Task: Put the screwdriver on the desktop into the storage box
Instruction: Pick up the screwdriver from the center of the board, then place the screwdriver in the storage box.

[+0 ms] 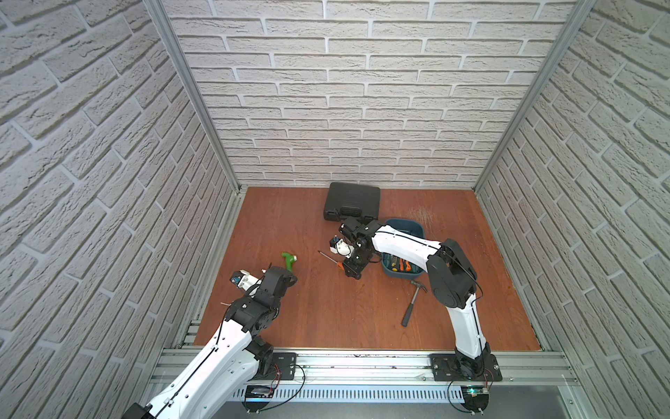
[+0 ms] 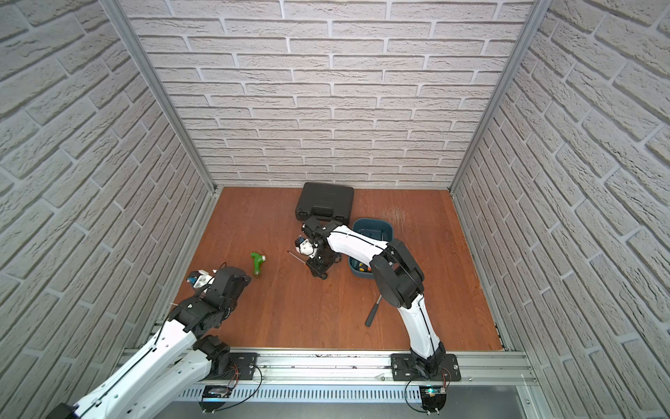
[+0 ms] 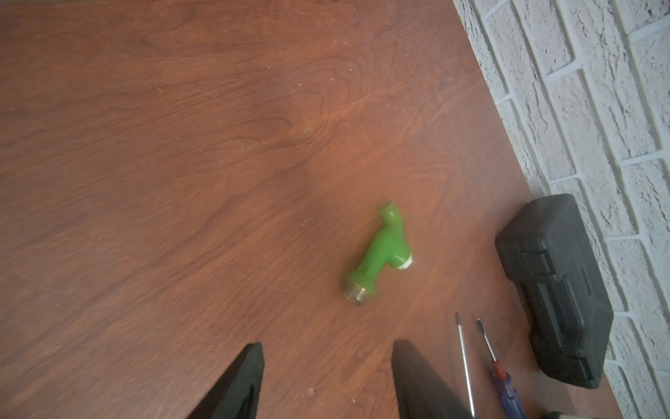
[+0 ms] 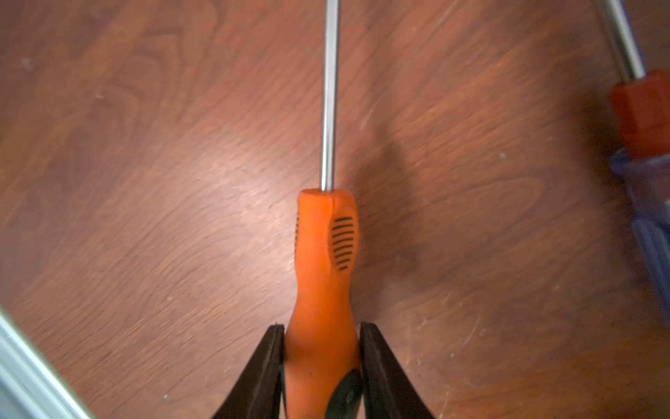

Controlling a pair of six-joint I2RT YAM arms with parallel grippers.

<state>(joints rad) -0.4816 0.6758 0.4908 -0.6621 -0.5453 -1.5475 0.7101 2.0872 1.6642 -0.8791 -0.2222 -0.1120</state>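
Since my right end effector (image 4: 322,326) is pinching the orange handle of the screwdriver (image 4: 322,246) near its butt end, one finger pressed on each side, I judge the step in hand to be the lift and carry to the storage box (image 1: 417,228). I would raise it straight up and slowly. The grip sits far back, so the long steel shaft sticks out ahead like a lever, and a fast swing could pivot it between the fingers. I cannot tell whether the handle has left the counter (image 4: 145,188). It is on it or just above it, out toward the middle, near the box on its left.

The shaft runs straight out from the end effector, in line with it. In both top views the long axis lies on a diagonal, with the tip toward the back and my left, away from the box, and the handle toward the box. The box seems to run front to back, so I would turn the wrist to match its length before lowering. I would also mind the tools (image 1: 398,267) already lying in its near end.

A second screwdriver (image 4: 640,109), with a red and blue handle, lies just beside it, so I would stay clear of that on the way up. Farther out are a hammer (image 1: 411,304), a black case (image 1: 353,201) and a green pipe fitting (image 3: 380,254). The fitting lies ahead of my left end effector (image 3: 326,346), which is spread and empty.
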